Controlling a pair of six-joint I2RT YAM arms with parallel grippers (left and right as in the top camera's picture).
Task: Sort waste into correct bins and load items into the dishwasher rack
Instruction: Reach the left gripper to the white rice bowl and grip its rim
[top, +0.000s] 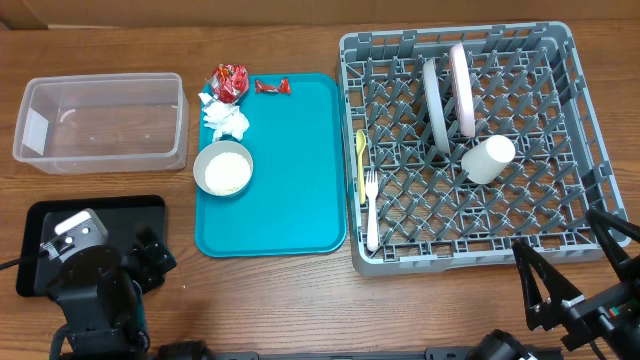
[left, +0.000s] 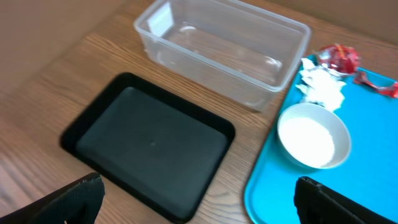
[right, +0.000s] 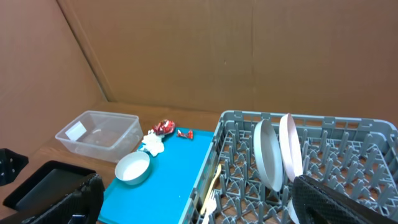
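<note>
Status: both pincers released and empty. The left gripper (left: 199, 205) has its fingers spread wide over the shallow black rectangular tray (left: 93, 124). The right gripper (right: 205, 202) is also spread, with nothing between its fingers. The large grey lattice dishwasher rack (top: 450, 262) sits just ahead of the right pincer. It already holds the pale grey round plate (top: 435, 105) and the white round plate (top: 462, 88) on edge between pegs, the small white cup (top: 488, 159) on its side, and the yellow spoon (top: 361, 165) and white fork (top: 371, 210) along its left edge. So I'd call the loading nearly done. Left to do: the small cream bowl (left: 314, 135), ahead-right of the left pincer on the flat teal tray (top: 290, 180). It has a white fill that I take for the rice. Beyond the bowl lie the crumpled white paper napkin (left: 322, 86) and the crinkled red-and-silver wrappers (left: 339, 58), all unsorted. The clear rectangular plastic tub (left: 273, 93), beyond the black tray, looks empty, and so does the black tray. Waste sorting not started, as I read it.
</note>
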